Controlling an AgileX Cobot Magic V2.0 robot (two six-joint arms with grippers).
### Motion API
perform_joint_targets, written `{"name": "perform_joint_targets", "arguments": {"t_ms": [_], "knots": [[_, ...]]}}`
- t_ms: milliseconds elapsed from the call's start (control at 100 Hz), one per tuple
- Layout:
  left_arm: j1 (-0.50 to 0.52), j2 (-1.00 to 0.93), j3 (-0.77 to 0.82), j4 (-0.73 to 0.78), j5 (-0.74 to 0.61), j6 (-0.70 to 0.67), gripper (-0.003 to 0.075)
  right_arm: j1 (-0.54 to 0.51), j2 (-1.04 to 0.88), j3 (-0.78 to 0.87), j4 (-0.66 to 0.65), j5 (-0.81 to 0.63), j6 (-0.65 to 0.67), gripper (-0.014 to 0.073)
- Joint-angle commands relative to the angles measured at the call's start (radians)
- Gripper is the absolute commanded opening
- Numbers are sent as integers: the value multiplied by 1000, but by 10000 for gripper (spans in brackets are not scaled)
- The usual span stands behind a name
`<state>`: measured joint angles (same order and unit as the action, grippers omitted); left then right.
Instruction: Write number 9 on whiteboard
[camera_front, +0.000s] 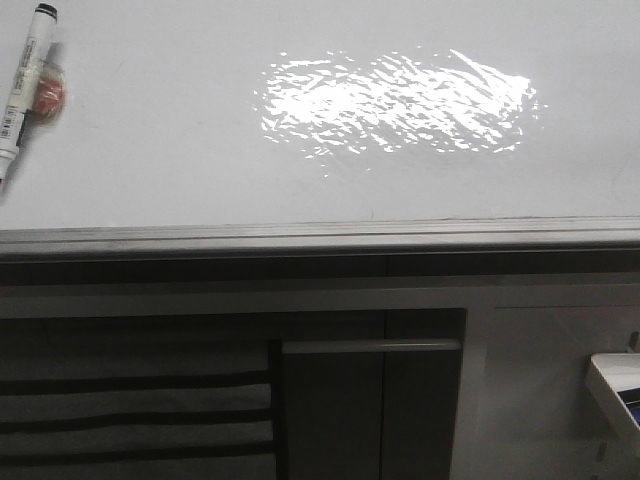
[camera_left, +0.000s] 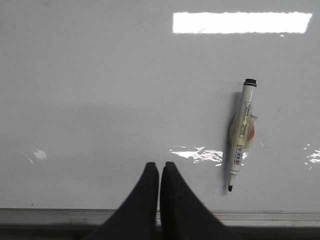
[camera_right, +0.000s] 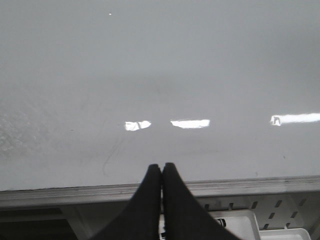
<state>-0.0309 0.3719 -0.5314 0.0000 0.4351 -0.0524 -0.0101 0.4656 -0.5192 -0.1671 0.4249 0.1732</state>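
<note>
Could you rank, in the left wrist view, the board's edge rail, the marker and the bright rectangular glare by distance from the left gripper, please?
1. Edge rail, right under the left gripper.
2. Marker, lying on the whiteboard off to one side.
3. Rectangular glare, far across the board.

You see a glossy, smooth whiteboard (camera_front: 180, 150) with a brushed grey metal rail (camera_front: 300, 236); the marker (camera_left: 240, 134) looks smooth white plastic.

Dark cabinet panels (camera_front: 330, 400) with a pale horizontal handle (camera_front: 372, 346) stand below, beside a lighter grey panel (camera_front: 530, 390).
</note>
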Motion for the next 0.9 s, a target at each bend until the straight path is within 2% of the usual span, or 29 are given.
{"name": "perform_joint_targets", "arguments": {"t_ms": [0,40,90,210,260,310,630,890], "knots": [[-1,14,-30,14,-89,-3,-8,-5,14,-36,-56,-81,-8,-43],[-1,16,-28,30,-91,-3,21,-5,14,-36,-75,-79,-8,1],[-1,16,-24,54,-89,-3,99,-5,14,-36,-88,-75,-8,76],[-1,18,-24,65,-87,-3,403,-5,14,-36,-88,-67,-8,310],[-1,18,-24,65,-87,-3,495,-5,14,-36,-88,-67,-8,402],[-1,18,-24,65,-87,-3,541,-5,14,-36,-88,-67,-8,451],[-1,18,-24,65,-89,-3,545,-5,14,-36,-88,-73,-8,469],[-1,46,-24,-63,-122,-1,545,-5,14,-36,-83,-75,-8,469]]}}
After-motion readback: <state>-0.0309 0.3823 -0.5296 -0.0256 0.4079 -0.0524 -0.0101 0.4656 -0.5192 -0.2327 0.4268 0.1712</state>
